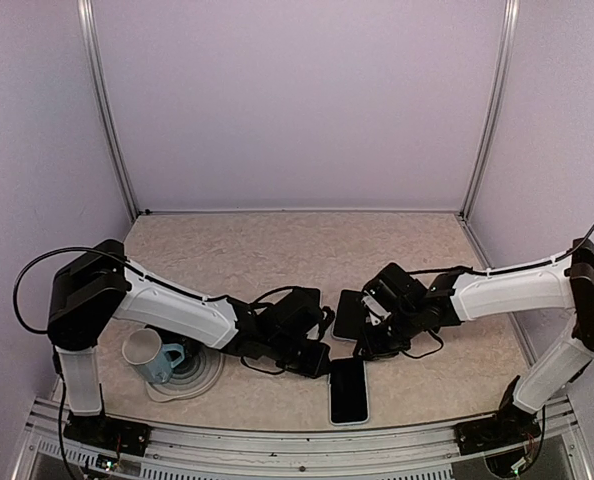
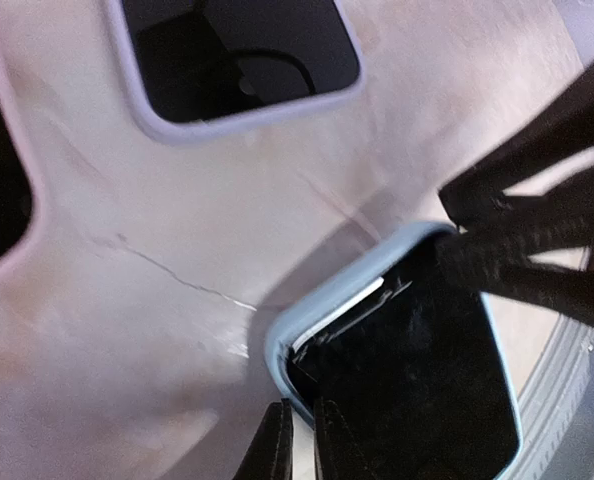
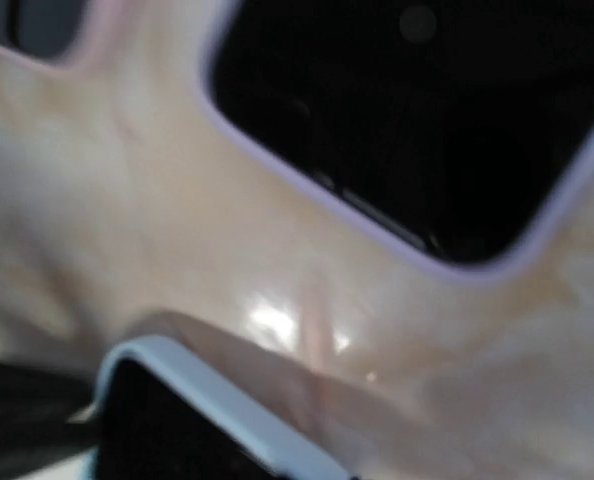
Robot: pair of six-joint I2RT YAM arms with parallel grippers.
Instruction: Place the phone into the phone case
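Nearest the front rail, the phone (image 1: 348, 392) lay flat on the table (image 1: 277, 250), a glossy black slab with rounded corners sitting inside the pale blue case (image 2: 327, 303). In the left wrist view a thin white strip showed between the black glass and the soft, matte rim at one corner, so the fit there was not flush.

The left gripper (image 2: 299, 425) sat at that corner. Its dark, tapered fingers (image 2: 275, 445) were pressed close together, and the rim ran down between them. The right gripper (image 1: 375, 345) reached the case's other far corner. Its black prongs touched the rim, and they were slightly open. The right wrist view was blurred.

Off to the left, a cream mug (image 1: 145, 352) with a blue handle sat tilted on a round, pale plate (image 1: 209, 375) with ridged rings.

Just beyond the grippers lay a second dark rectangle (image 1: 347, 315) with a lavender rim and rounded corners. Whether it was a phone or an empty case was unclear.

The tabletop was smooth, mottled beige, like stone.
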